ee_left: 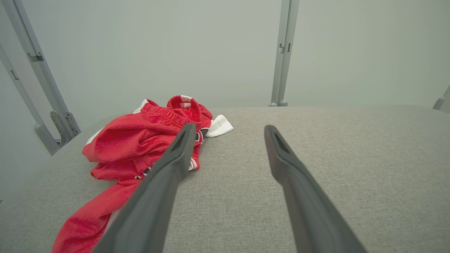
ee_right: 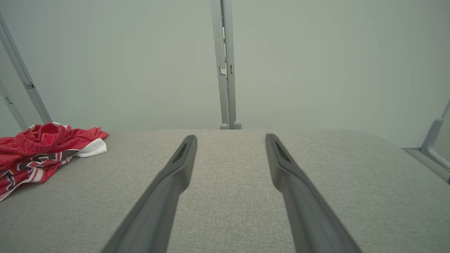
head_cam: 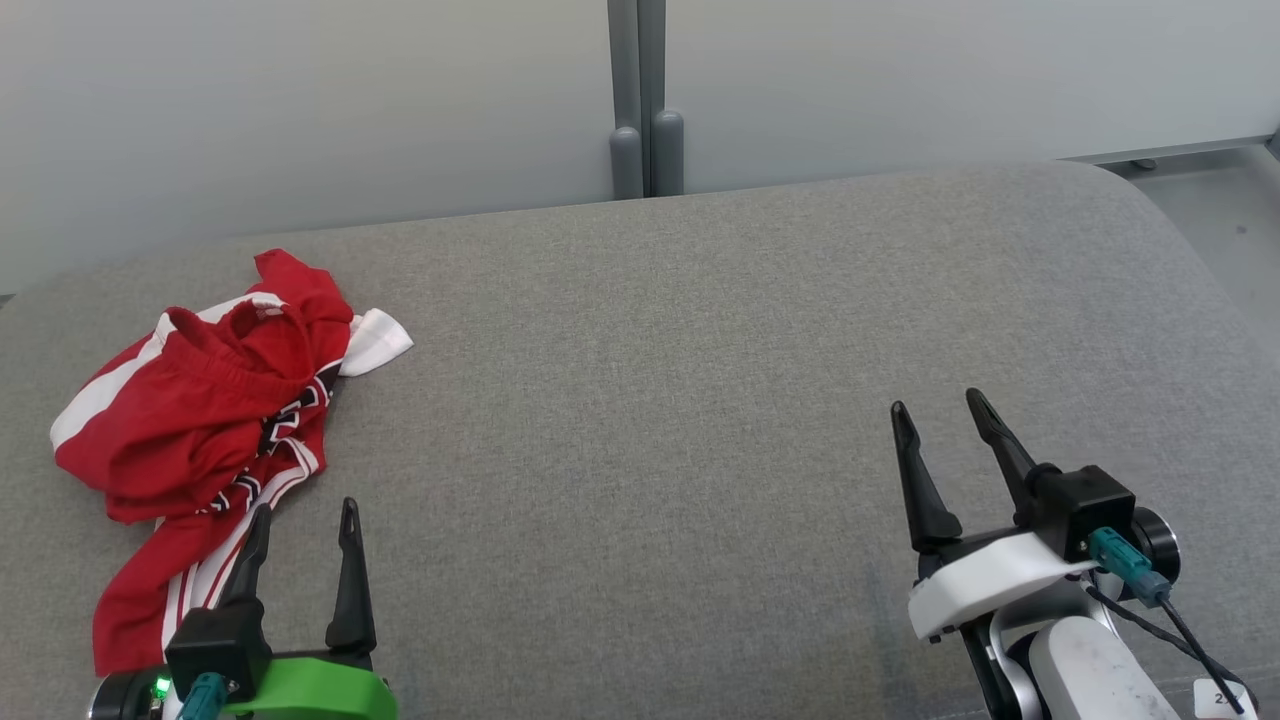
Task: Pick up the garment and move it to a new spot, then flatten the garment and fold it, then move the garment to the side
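Grey cloth surface (head_cam: 700, 350) before pale wall panels (head_cam: 300, 100) bears red garment (head_cam: 200, 410); left pincer (head_cam: 305, 507) and right pincer (head_cam: 937, 402) gape.

"Where's there room to pass?"

"Across the middle and right of the grey cushion (head_cam: 700, 350): bare fabric ahead of the right gripper (head_cam: 935, 399), up to the far edge."

"And in the way?"

"The crumpled red garment (head_cam: 200, 400), heaped at the left, its trailing end reaching the left gripper (head_cam: 305, 506). Behind the cushion, a pale wall (head_cam: 300, 100) with 2 grey posts (head_cam: 645, 150) shuts off the far side."
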